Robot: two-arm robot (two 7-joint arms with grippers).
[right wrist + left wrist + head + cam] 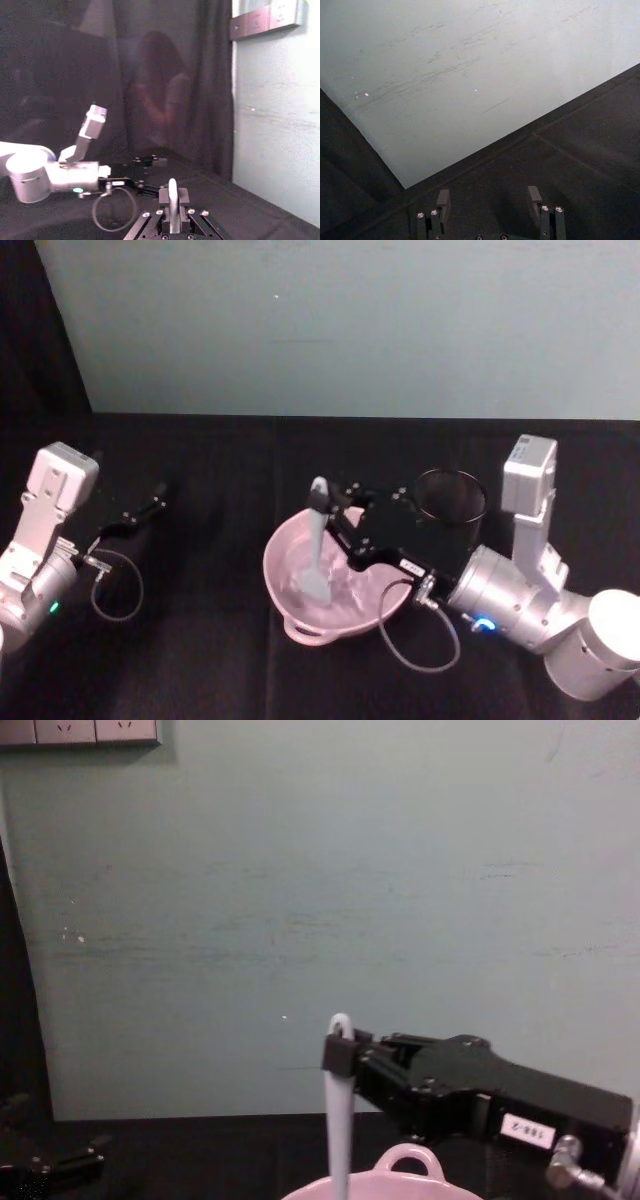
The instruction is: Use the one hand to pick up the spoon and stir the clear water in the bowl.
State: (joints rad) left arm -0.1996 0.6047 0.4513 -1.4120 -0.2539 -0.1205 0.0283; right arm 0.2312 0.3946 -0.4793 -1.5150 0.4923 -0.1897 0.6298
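Note:
The pale pink bowl (350, 605) sits on the black table in front of me, its loop handle at the near rim; its far rim and loop (408, 1167) show in the chest view. The white spoon (317, 545) stands nearly upright with its flat head down in the bowl. My right gripper (322, 502) is shut on the spoon's upper handle, reaching in from the right over the bowl. The same grip shows at the right gripper (340, 1055) and around the spoon handle (173, 202). My left gripper (160, 495) rests open at the far left, away from the bowl, with nothing between its fingers (443, 201).
A black wire-mesh cup (450, 500) stands just behind the right gripper, to the right of the bowl. A grey cable (420, 645) loops above the table by the right wrist. A pale wall (350, 330) closes off the back of the table.

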